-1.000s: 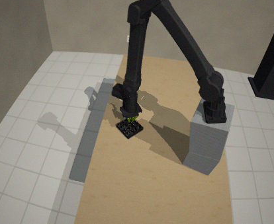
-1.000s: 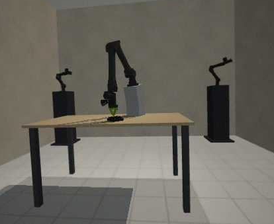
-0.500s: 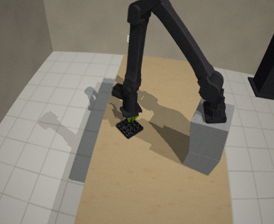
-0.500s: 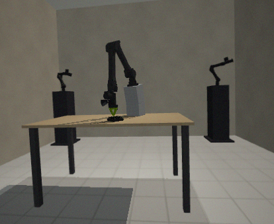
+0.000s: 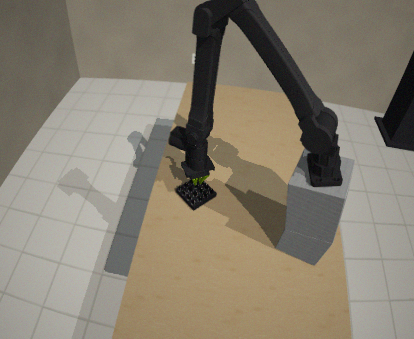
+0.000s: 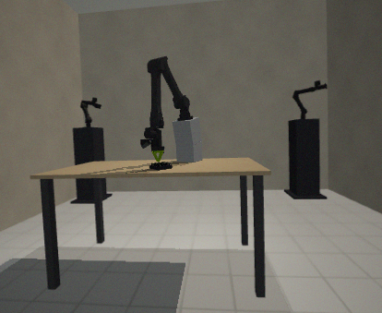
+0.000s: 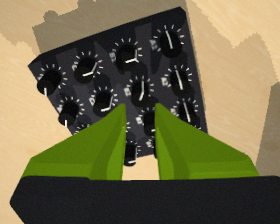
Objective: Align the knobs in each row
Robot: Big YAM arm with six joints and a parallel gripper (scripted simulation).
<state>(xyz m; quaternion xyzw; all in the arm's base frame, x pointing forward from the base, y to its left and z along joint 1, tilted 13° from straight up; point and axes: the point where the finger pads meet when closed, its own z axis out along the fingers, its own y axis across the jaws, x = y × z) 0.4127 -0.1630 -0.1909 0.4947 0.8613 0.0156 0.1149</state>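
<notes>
The black knob box [image 5: 198, 194] stands on the wooden table, also seen in the side view [image 6: 161, 165]. In the wrist view it [image 7: 121, 85] fills the upper middle, with several black knobs that carry white lines. My gripper [image 5: 199, 179] [image 6: 158, 156] with green fingers hangs just above the box, pointing down. In the wrist view the fingers stand a narrow gap apart, with nothing between them. A knob [image 7: 130, 153] in the row nearest the camera shows below the gap. Parts of that row are hidden by the fingers.
The arm's grey pedestal [image 5: 315, 212] stands on the table to the right of the box. Black stands with other arms [image 6: 304, 156] are on the floor beyond the table. The table's left edge [image 5: 146, 212] lies close to the box.
</notes>
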